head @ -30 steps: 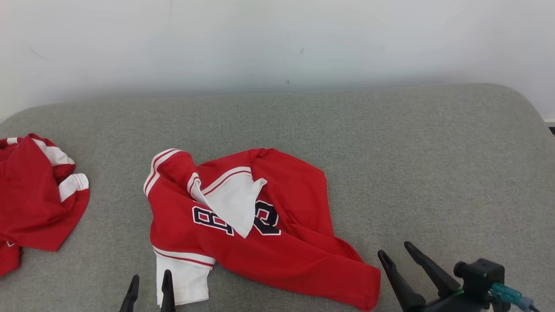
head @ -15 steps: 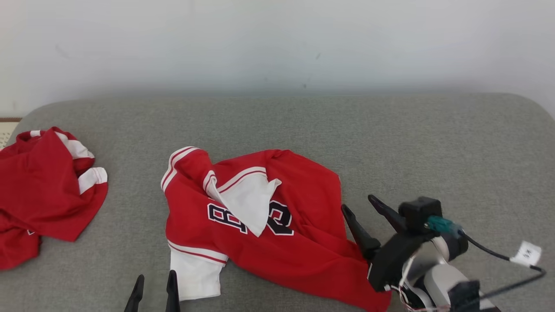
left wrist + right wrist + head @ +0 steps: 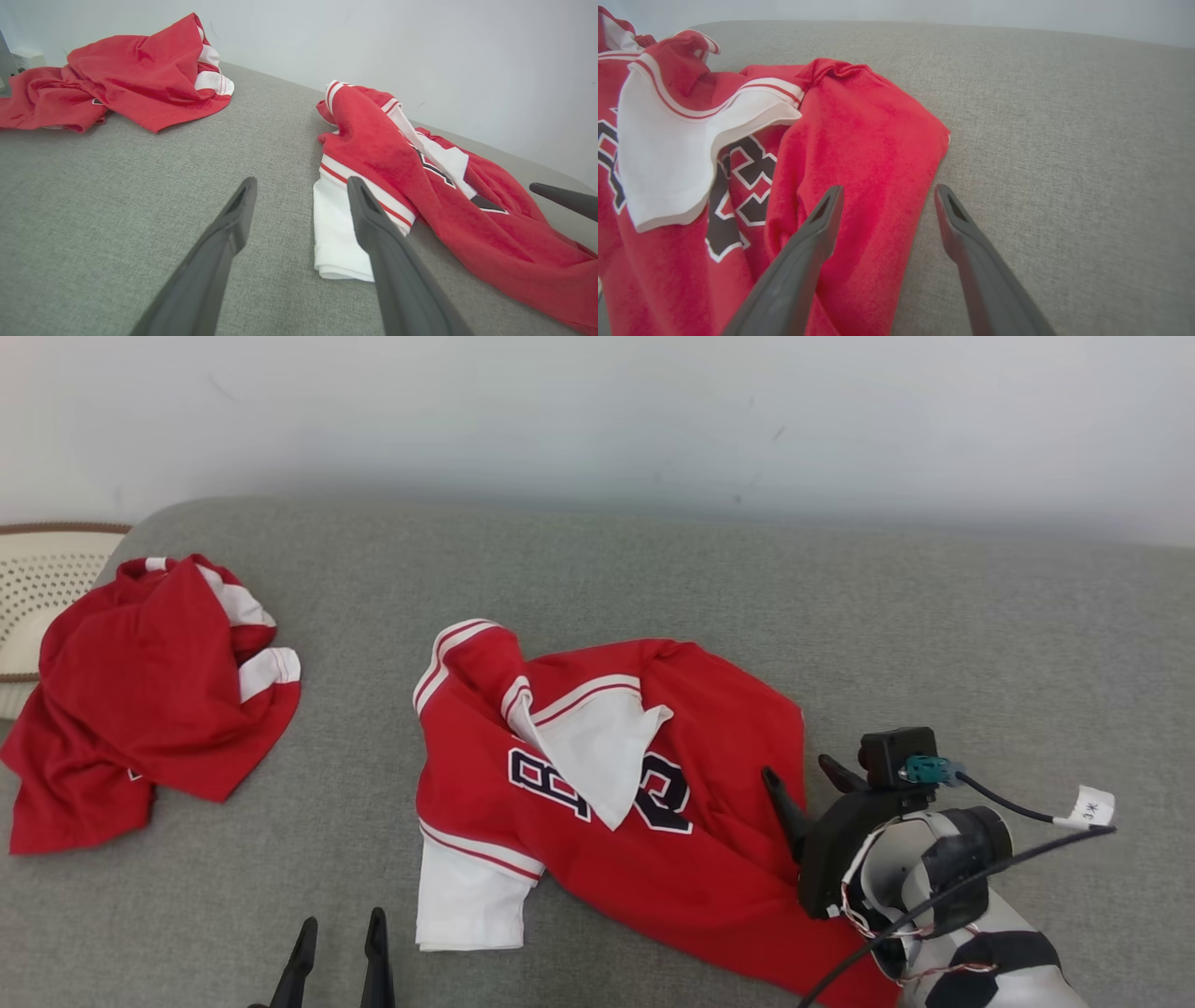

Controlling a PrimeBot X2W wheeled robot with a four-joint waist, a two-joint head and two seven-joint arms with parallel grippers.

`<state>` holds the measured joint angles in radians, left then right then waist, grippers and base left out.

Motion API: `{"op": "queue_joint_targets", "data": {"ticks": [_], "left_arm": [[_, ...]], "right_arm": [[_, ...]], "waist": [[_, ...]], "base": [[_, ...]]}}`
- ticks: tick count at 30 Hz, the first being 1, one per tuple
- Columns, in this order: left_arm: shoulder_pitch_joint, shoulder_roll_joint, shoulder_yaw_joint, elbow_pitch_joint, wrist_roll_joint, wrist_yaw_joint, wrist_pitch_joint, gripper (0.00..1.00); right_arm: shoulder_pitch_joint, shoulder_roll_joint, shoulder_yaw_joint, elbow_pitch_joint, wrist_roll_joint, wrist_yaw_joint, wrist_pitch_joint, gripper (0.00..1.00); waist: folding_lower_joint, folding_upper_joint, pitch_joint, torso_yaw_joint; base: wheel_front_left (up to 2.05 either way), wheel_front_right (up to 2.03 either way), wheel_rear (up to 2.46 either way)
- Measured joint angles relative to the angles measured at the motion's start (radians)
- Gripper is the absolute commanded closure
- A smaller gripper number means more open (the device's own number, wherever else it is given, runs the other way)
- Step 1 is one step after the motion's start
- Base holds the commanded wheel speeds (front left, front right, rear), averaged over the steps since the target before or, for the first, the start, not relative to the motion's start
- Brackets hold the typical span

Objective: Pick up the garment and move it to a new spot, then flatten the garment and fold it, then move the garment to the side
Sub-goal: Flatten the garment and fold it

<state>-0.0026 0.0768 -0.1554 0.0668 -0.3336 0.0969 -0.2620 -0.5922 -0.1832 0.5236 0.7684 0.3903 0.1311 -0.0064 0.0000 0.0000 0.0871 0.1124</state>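
Within the last second the right gripper [image 3: 798, 770] has come in from the worktop's [image 3: 934, 616] near edge to the red jersey's [image 3: 709, 859] right border. Its fingers are spread, one above cloth and one above bare grey; whether they touch, I cannot tell. A first pinch looks close, so the task has barely begun. The left gripper [image 3: 343, 919] stays at the near edge, fingers also spread. The jersey lies crumpled mid-worktop, a white panel flipped over its dark lettering and a white sleeve end pointing toward the near edge.
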Motion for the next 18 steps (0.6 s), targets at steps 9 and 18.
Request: {"op": "queue_joint_targets", "data": {"ticks": [9, 18], "left_arm": [[-0.018, -0.007, 0.003, 0.008, 0.0, -0.008, 0.0, 0.0], [-0.019, -0.011, 0.016, 0.012, 0.001, -0.016, 0.0, 0.0]], "right_arm": [[-0.082, 0.048, 0.011, 0.192, 0.015, 0.0, -0.011, 0.0], [-0.143, 0.054, 0.037, 0.261, 0.035, 0.0, -0.095, 1.0]], "waist": [[0.0, 0.0, 0.028, 0.029], [0.0, 0.0, 0.04, 0.03]], "base": [[0.0, 0.0, 0.0], [0.0, 0.0, 0.0]]}}
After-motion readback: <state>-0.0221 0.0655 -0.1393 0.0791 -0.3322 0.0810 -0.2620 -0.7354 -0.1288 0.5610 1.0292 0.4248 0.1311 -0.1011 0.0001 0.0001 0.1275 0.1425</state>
